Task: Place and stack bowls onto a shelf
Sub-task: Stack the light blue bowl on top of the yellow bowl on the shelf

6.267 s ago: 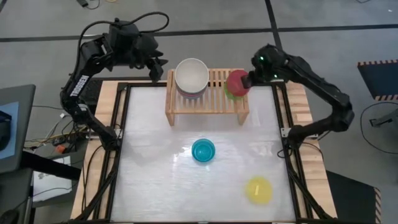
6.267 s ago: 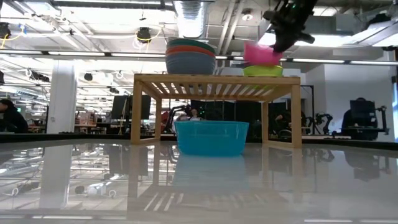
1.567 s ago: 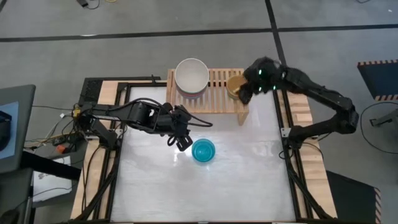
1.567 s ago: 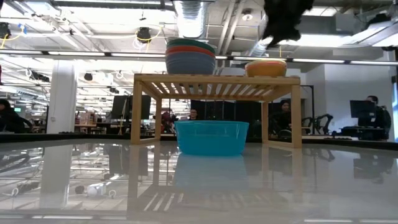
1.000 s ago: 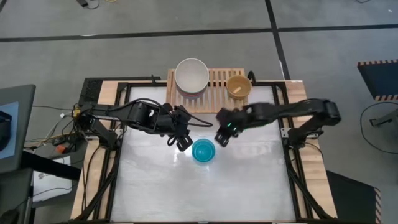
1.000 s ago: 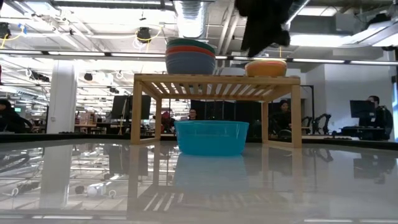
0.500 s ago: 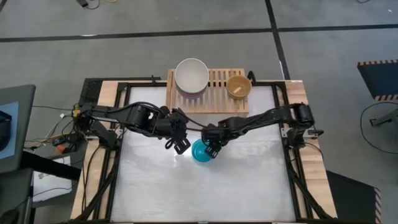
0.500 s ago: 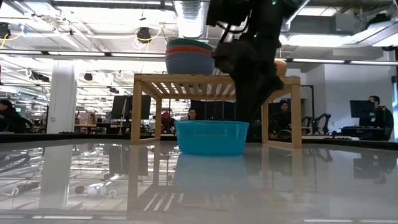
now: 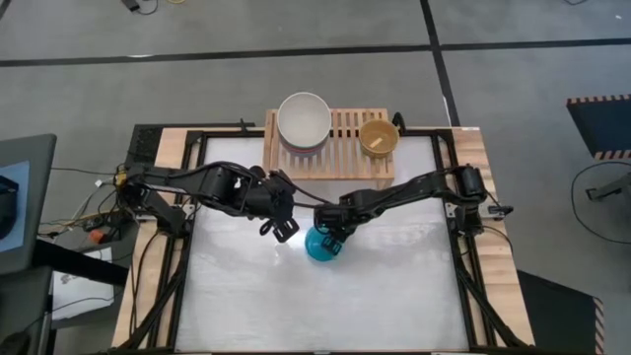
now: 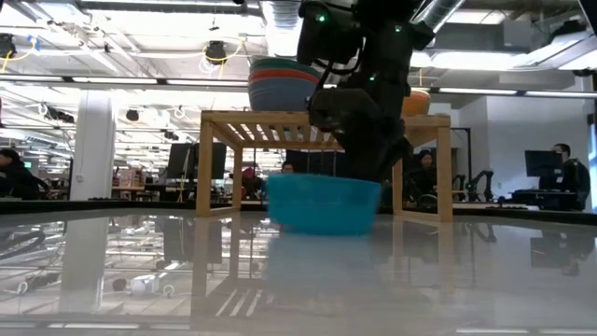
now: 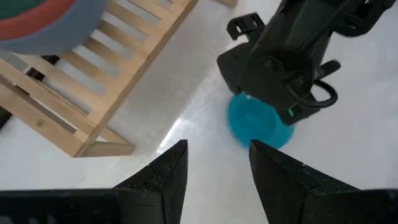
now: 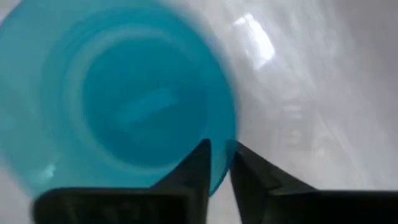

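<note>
Cyan bowl [image 9: 321,243], last one off the shelf [image 9: 330,162] and near the table's middle, pinched at its rim by the right gripper [image 12: 219,163], left gripper [image 11: 214,163] spread open beside it.

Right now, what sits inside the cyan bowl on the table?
The cyan bowl looks empty in the right wrist view; the right gripper pinches its rim, one finger inside. The fingers hide a small strip of the wall.

No legible text, labels, brands or nos. anywhere: none on bowls, shelf, arms or desk. Markings, if any, too small or blurred to read in every view, incl. room beyond.
</note>
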### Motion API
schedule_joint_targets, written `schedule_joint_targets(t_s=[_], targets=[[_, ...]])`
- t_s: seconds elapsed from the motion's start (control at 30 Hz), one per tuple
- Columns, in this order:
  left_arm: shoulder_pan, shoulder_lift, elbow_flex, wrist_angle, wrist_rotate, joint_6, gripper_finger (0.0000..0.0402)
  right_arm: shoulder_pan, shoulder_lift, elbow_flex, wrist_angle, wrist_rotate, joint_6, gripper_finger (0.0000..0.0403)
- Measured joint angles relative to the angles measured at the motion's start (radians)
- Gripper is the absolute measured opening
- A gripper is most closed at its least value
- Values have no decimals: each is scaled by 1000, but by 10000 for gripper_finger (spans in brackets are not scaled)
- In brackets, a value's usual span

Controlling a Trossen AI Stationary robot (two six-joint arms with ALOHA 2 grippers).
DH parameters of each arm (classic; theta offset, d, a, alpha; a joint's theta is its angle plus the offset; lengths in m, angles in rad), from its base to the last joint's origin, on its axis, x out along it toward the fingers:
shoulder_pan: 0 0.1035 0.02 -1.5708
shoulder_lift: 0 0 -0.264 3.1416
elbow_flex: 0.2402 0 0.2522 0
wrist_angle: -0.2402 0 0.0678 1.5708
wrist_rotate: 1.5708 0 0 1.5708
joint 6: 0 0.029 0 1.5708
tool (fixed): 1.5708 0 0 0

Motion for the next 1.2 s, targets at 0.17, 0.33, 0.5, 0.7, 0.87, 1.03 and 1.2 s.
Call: schedule_joint_targets(t_s=[0.17, 0.33, 0.5, 0.7, 0.87, 1.03, 1.2], targets=[[0, -41, 0, -8, -37, 1, 155, -2, -42, -1, -20, -35, -51, 21], [1, -96, 0, -11, -90, -18, 155, -1, -155, -1, -53, -49, -69, 30], [1, -151, 1, -12, -147, -32, 155, -43, -325, 0, -87, -9, -72, 23], [1, -216, 1, -1, -234, -46, 155, -175, -540, 0, -119, 99, -64, 27], [1, -242, 1, 18, -286, -20, 155, -352, -673, 0, -112, 140, -34, 25], [20, -249, 1, 70, -307, 51, 155, -518, -733, 1, -97, 192, -39, 26], [73, -248, 0, 80, -242, 91, 155, -633, -733, 0, -181, 188, -52, 28]])
